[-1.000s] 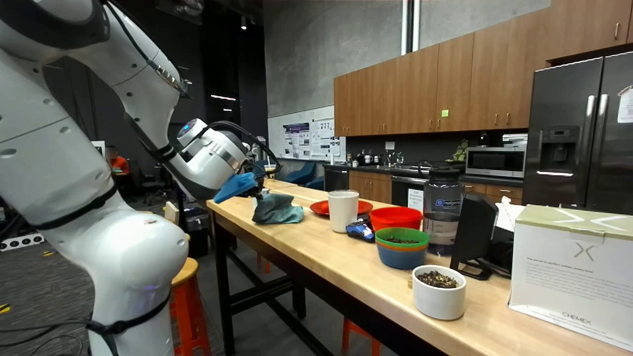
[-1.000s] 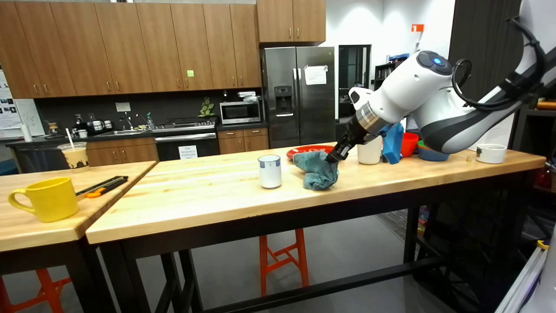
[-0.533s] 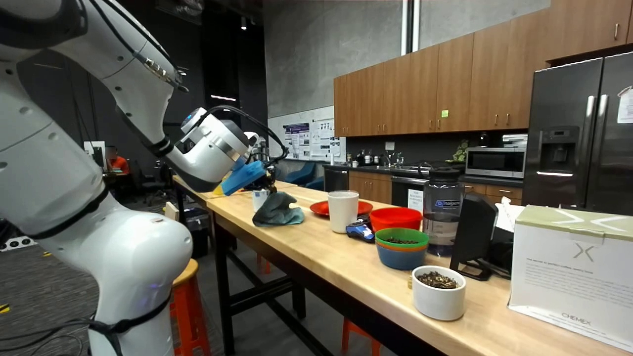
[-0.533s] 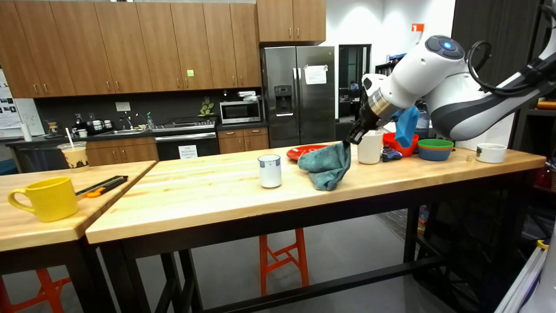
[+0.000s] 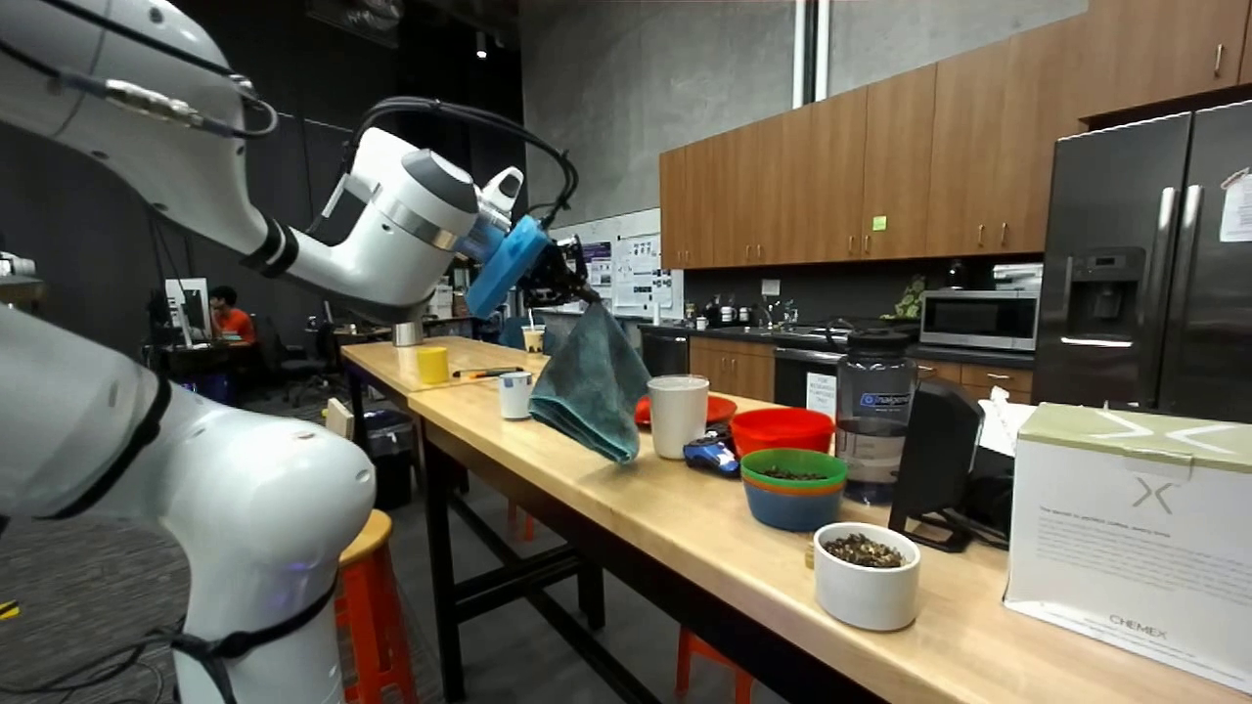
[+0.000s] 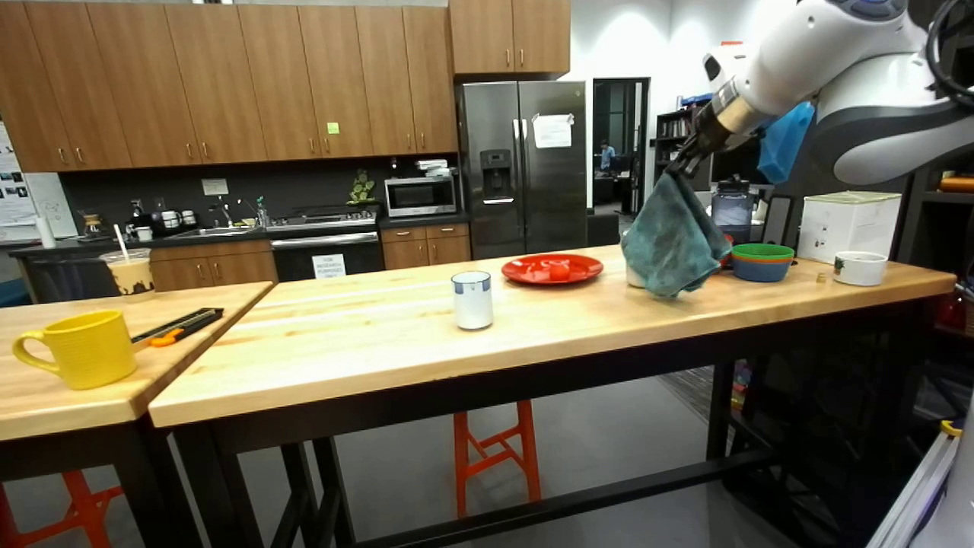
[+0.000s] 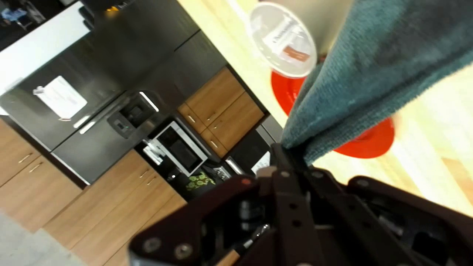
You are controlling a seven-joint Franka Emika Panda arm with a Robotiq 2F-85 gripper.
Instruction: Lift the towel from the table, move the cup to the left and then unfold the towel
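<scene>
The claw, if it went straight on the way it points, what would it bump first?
Maybe the red plate: in an exterior view the claw, pinching the towel, slants down that way. Depth is unclear, so it could pass over or meet the table.

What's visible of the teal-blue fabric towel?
The teal-blue fabric towel looks soft, with greyer patches. The black two-finger gripper is shut on its pinched top; it hangs from there in widening folds, lower edge seemingly layered and off the light wooden table. Whether it touches the tall white tumbler is unclear.
</scene>
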